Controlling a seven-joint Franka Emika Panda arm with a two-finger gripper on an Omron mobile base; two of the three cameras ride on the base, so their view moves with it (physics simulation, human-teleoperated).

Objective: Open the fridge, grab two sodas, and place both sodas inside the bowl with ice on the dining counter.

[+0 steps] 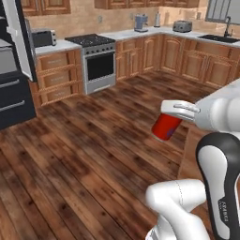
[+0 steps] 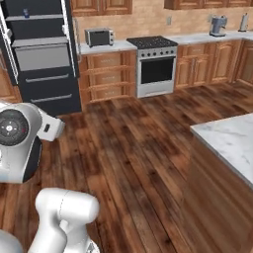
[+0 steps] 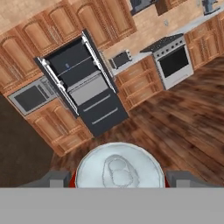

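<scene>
A red soda can (image 1: 164, 127) hangs tilted over the wooden floor, and my gripper (image 1: 171, 116) is shut on its upper end. In the hand view the can's silver top (image 3: 118, 168) sits between my two grey fingertips (image 3: 53, 178). The black fridge (image 2: 43, 59) stands at the far left with both upper doors swung open, showing grey shelves; it also appears as the fridge (image 3: 85, 89) and, at the left edge, the fridge (image 1: 11, 89). A small blue item (image 2: 25, 13) sits on its top shelf. The marbled dining counter (image 2: 228, 141) lies to the right. The bowl with ice is out of view.
A steel oven range (image 1: 96, 61) stands in the run of wooden cabinets along the back wall. On the wall countertop are a toaster oven (image 2: 99, 36) and a sink (image 1: 219, 38). Wide wooden floor (image 2: 133, 148) lies between fridge and dining counter.
</scene>
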